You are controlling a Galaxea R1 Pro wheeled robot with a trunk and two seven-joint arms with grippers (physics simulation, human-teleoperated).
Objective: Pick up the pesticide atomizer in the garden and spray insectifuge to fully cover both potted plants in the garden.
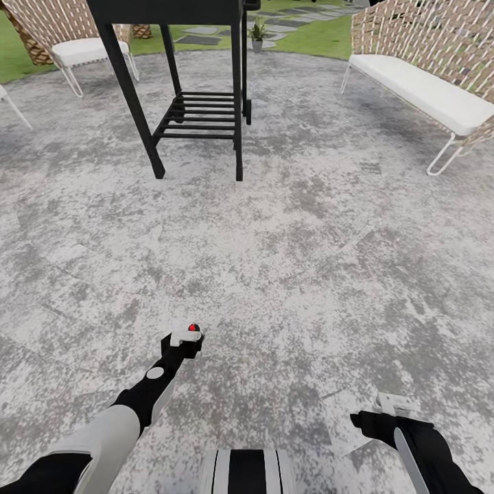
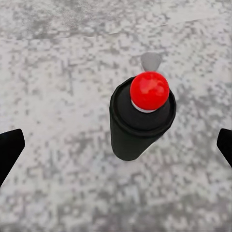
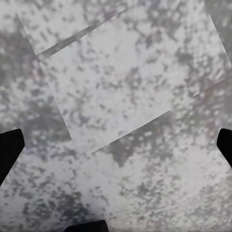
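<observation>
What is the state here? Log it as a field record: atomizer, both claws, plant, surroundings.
atomizer: standing on the patio, red spot on top, not gripped
left claw: open, over the atomizer, fingers spread wide either side of it
right claw: open, empty, over bare paving
potted plant: one in view, far ahead beyond the black stand
seating: cushioned bench ahead on the right
</observation>
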